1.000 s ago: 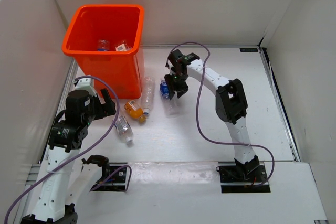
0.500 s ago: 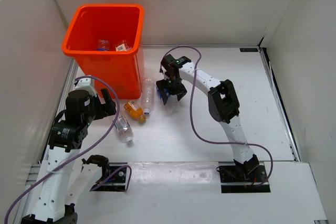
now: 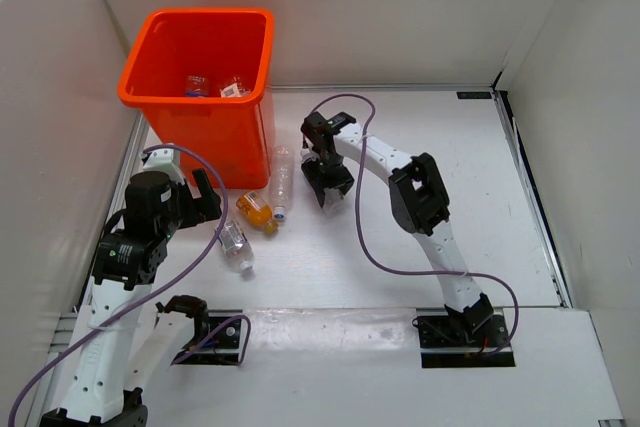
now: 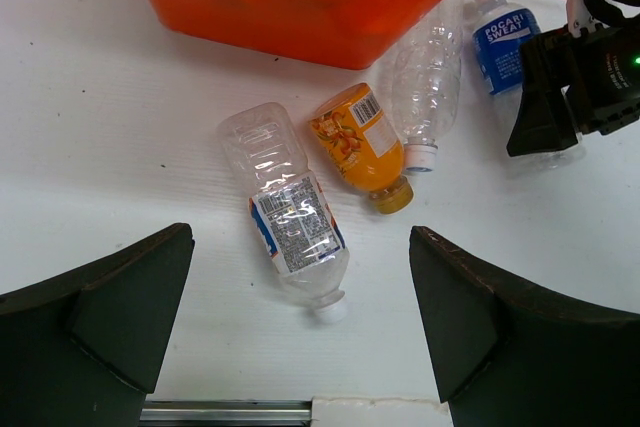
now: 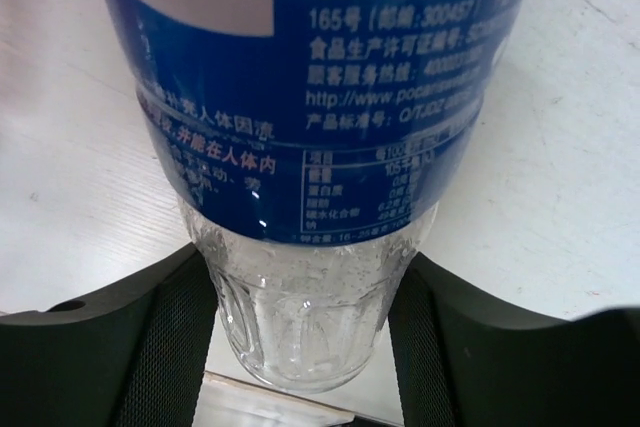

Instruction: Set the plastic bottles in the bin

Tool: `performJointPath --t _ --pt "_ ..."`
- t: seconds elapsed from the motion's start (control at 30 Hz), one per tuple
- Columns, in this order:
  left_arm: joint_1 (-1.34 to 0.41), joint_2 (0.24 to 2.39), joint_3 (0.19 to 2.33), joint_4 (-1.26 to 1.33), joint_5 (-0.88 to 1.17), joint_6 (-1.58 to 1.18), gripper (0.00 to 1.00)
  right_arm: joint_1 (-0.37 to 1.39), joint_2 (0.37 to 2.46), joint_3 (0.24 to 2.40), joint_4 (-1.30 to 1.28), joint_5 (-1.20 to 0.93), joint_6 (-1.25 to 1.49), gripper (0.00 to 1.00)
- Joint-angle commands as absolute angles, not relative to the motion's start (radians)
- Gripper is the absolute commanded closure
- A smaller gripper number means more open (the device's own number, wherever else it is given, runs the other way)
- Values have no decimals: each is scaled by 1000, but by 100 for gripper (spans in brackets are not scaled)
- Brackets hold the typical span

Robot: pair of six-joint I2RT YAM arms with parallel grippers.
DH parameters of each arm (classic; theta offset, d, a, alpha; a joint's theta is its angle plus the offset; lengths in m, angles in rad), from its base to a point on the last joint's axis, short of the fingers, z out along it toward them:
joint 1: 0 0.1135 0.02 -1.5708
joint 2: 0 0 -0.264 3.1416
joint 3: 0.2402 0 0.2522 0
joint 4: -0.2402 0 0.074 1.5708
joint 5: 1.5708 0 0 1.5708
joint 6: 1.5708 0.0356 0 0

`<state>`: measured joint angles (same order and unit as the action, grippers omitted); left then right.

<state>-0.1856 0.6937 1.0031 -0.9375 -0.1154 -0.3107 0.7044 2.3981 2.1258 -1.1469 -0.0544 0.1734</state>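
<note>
On the tabletop (image 3: 500, 197), the orange bin (image 3: 215, 142) stands at the back left. Three bottles (image 4: 290, 222) lie just in front of it, and the blue bottle (image 5: 320, 67) lies beside them. It looks light, thin and slippery, so I would hold its bumpy clear end. My right fingers (image 5: 150, 347) sit on both sides of that end; I cannot tell if they squeeze. My left fingers (image 4: 100, 307) are wide open, empty.

You have in view: one white table (image 3: 480, 197), flat and matt, with a few faint specks; white panel walls (image 3: 400, 7) enclosing it at left, far side and right; one small dark strip (image 3: 474, 95) at the far right edge, beside the back wall; one metal rail (image 4: 225, 412) along the near edge.
</note>
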Motion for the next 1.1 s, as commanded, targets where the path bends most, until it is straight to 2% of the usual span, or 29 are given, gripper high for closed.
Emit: performJointPath --t 0.0,0.1,0.13,0.23,0.47,0.63,0.9,1.0,1.07 --pt "-186 686 999 -926 -104 -302 0 695 2364 2077 -1167 29 163 53" --pt "-186 686 999 -925 -106 -301 0 680 2310 2015 -1137 31 161 69" --pt "-186 686 1000 -925 -103 -299 0 673 2277 1997 -1126 29 164 84" --pt "-187 684 1000 -927 -107 -301 0 638 2186 1885 -1059 11 167 100" --pt "-186 677 997 -920 -92 -298 0 517 1869 1620 -806 -158 228 100" --pt "-187 678 996 -917 -78 -293 0 488 1625 1539 -646 -212 268 100" --pt "-186 678 1000 -917 -69 -285 0 560 1511 1718 -468 -172 325 100" --pt "-187 678 997 -916 -54 -282 0 612 1552 1845 -427 -129 313 100" --pt "-187 673 997 -914 -48 -284 0 643 1633 2004 -425 -118 287 100"
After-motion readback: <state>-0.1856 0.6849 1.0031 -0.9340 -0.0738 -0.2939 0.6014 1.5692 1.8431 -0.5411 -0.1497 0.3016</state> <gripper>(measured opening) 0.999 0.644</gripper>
